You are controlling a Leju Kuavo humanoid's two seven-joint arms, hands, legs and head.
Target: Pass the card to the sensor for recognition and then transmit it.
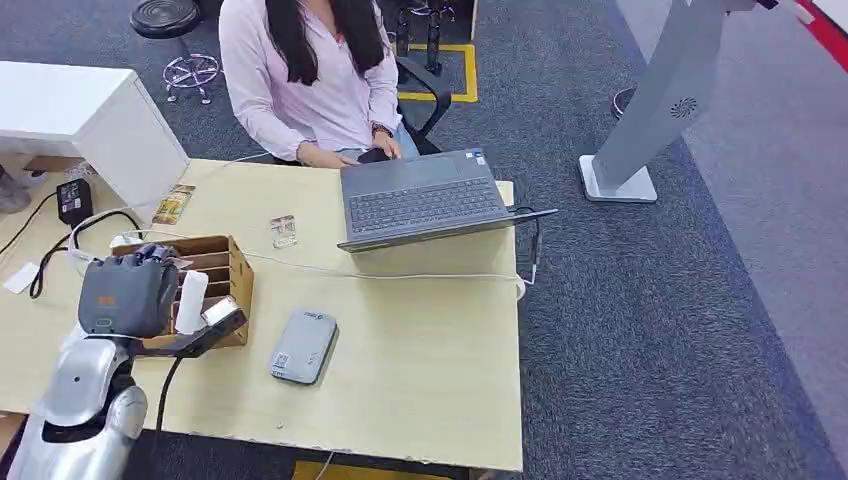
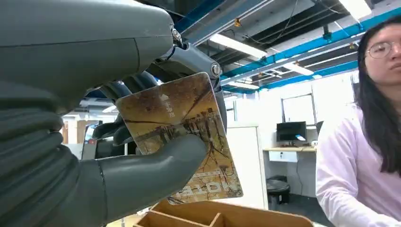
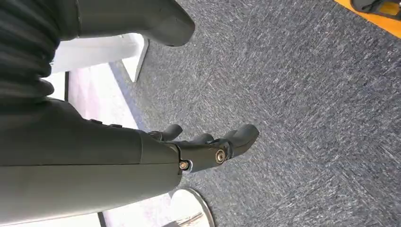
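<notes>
left robot hand [image 1: 130, 293] lifts a card [image 2: 182, 135] above the wooden organiser [image 1: 215, 268], short of the grey sensor [image 1: 303, 346].
the card is pinched between thumb and fingers [image 2: 142, 177], tilted, over the organiser's slots; the sensor lies flat on the bench [image 1: 420, 340] just beside the box. the pinch looks shallow, so a quick swing could slip or twist the card; a low pass might clip the box wall. right robot hand [image 3: 208, 146] hangs empty, fingers loosely apart, over carpet.
</notes>
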